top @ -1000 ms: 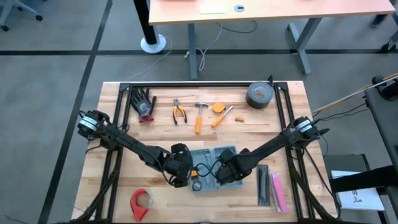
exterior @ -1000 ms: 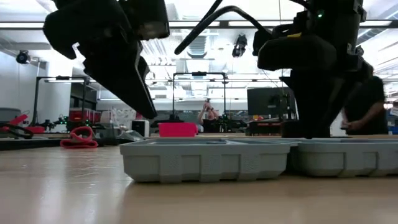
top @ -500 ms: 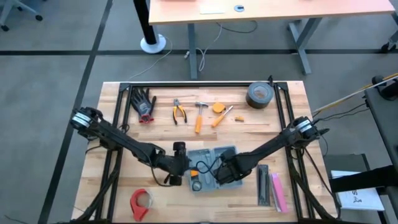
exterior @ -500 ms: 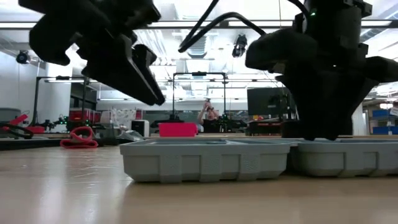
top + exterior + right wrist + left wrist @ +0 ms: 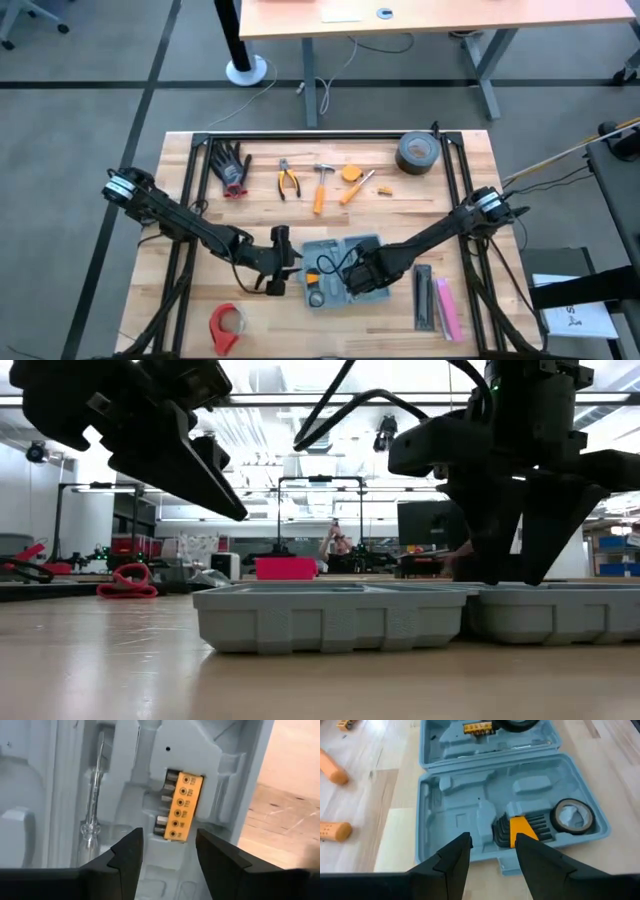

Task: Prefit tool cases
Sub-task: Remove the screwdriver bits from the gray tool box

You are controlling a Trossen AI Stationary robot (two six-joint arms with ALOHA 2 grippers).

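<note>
Case [image 5: 340,268] lies open beneath both parted, empty end effectors, left [image 5: 492,851] and right [image 5: 165,852]

- My left pincer [image 5: 277,262] sits just left of the open tool case [image 5: 340,268], bare tabletop [image 5: 300,325] in front of it.
- Right pincer [image 5: 358,280] hangs inside the case, walls close around.
- Red tape roll [image 5: 226,325] blocks the front-left corner.
- Black and pink bars [image 5: 436,300] crowd the case's right side.
</note>
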